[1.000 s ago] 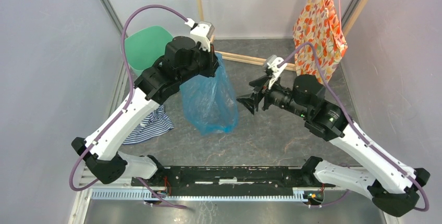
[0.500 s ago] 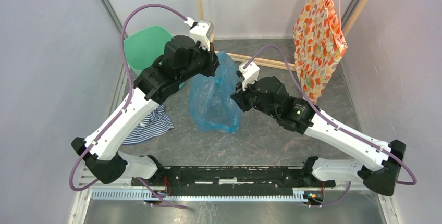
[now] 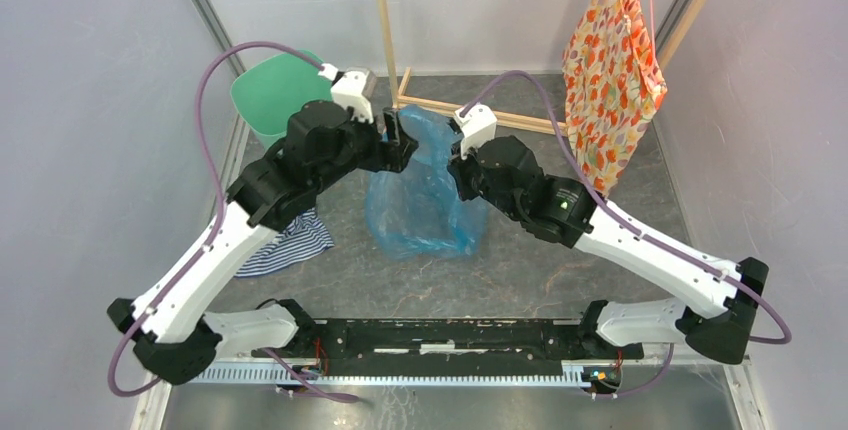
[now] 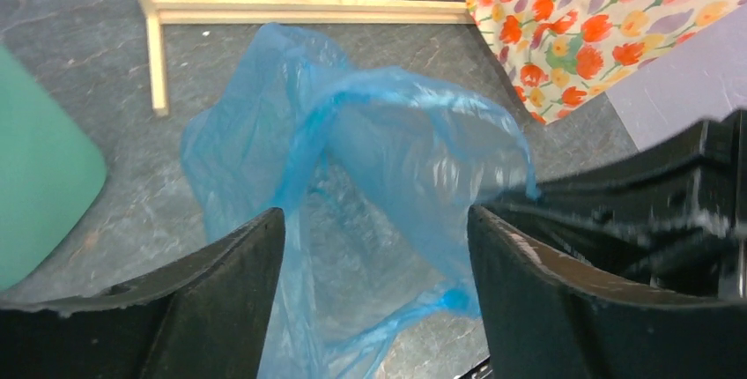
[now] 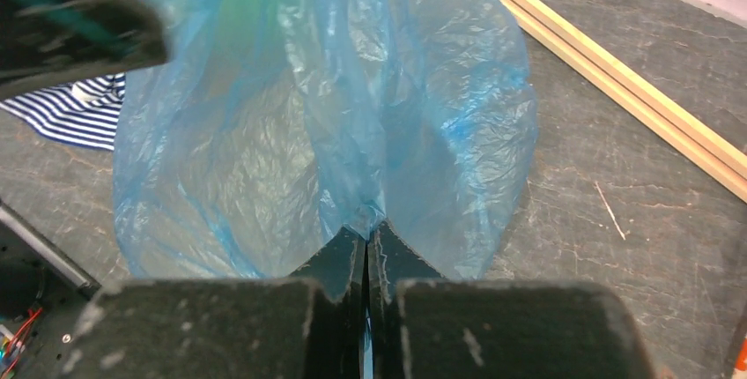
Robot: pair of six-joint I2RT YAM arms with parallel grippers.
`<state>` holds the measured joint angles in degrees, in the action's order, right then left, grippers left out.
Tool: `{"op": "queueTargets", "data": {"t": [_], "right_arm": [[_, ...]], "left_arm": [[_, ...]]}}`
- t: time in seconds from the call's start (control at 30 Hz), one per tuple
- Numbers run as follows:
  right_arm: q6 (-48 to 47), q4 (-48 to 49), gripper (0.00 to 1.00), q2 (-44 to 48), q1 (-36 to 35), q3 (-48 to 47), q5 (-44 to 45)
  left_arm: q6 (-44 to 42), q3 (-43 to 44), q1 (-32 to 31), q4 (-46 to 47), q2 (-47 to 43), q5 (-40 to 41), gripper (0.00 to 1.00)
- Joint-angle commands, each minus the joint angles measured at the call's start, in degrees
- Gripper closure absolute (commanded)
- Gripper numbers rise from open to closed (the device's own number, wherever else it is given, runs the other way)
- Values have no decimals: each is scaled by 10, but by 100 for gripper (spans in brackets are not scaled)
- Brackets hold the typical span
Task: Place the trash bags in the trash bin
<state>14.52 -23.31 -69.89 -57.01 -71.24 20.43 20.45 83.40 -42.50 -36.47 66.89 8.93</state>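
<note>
- Right gripper (image 5: 366, 240) is pinched tight on the top of the trash bag (image 3: 420, 200), see? Blue plastic is squashed between its two fingers (image 5: 220, 317).
- And the left gripper (image 4: 374, 220)?
- Its fingers (image 4: 211, 300) are spread wide. The bag is right in front of them, but they hold nothing.
- Where is the bag?
- In the middle of the table (image 3: 560, 250), between the two grippers. It hangs down long from the pinch, and I think its bottom sits on the table.
- So where is the trash bin (image 3: 262, 100)?
- Over on the left, at the back, well apart from the bag. It sits just behind the left arm (image 3: 240, 240). That arm is much nearer to it than the right one.
- Then the bag must go left and back?
- I think so. Up too, so the long floppy part can drop in from the top. The bag looks bigger than the bin, so it may hang over the rim.
</note>
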Motion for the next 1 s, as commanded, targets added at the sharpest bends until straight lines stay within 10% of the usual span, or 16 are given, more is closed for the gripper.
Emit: {"op": "queueTargets", "data": {"t": [0.0,0.97], "right_arm": [[-2,-22,100,-26,-3,-52,39],[-74,-92,100,-158,20,-251,93]], "left_arm": [[61,-30,0,-24,-63,48,16],[290,-317,0,-157,-262,86,20]]}}
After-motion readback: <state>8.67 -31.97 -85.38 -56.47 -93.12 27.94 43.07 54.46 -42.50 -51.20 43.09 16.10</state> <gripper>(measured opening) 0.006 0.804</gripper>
